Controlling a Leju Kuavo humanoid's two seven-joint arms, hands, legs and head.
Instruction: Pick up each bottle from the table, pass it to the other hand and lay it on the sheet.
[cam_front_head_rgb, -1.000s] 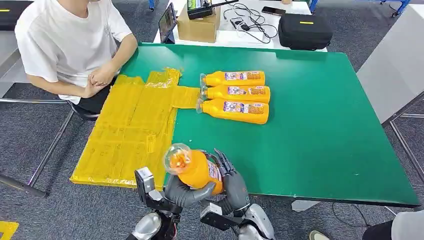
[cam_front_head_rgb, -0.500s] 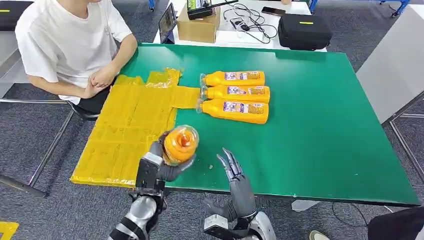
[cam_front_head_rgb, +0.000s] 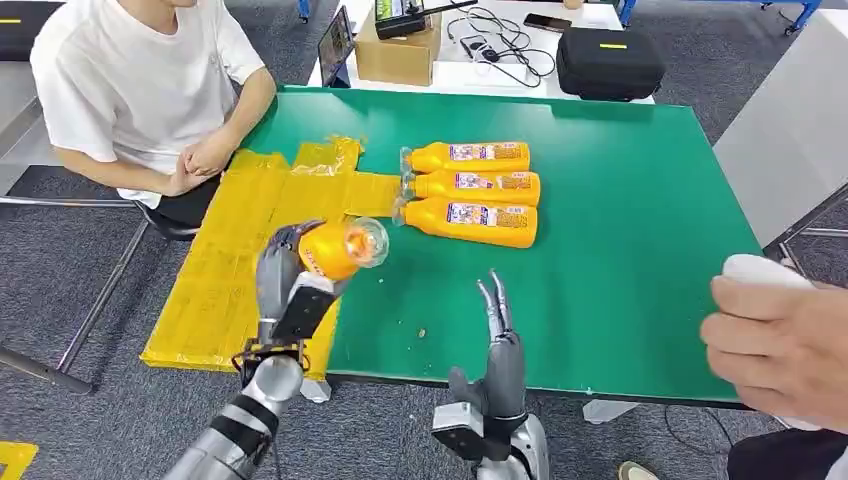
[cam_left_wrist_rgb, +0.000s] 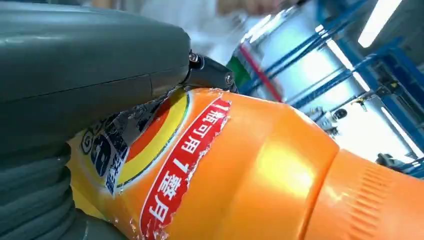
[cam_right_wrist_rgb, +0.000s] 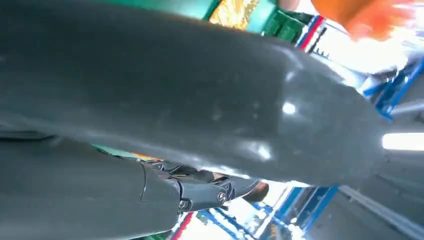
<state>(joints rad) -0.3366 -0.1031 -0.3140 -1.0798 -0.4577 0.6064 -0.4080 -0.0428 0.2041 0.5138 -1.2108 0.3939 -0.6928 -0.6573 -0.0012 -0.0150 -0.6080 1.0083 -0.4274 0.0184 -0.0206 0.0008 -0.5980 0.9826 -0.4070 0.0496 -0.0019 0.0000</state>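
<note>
Left hand (cam_front_head_rgb: 285, 275): grips an orange bottle (cam_front_head_rgb: 340, 247), held above the right edge of the yellow sheet (cam_front_head_rgb: 250, 260), clear cap pointing toward the table's centre; the label shows close in the left wrist view (cam_left_wrist_rgb: 170, 165)
Right hand (cam_front_head_rgb: 500, 335): holds nothing, fingers extended upright over the near edge of the green table (cam_front_head_rgb: 620, 230)
Three orange bottles (cam_front_head_rgb: 470, 185): lying side by side on the table, caps touching the sheet's edge
Seated person (cam_front_head_rgb: 140, 90): at the far left corner, hands clasped
Another person's hand (cam_front_head_rgb: 780, 340): at right, holding a white object
</note>
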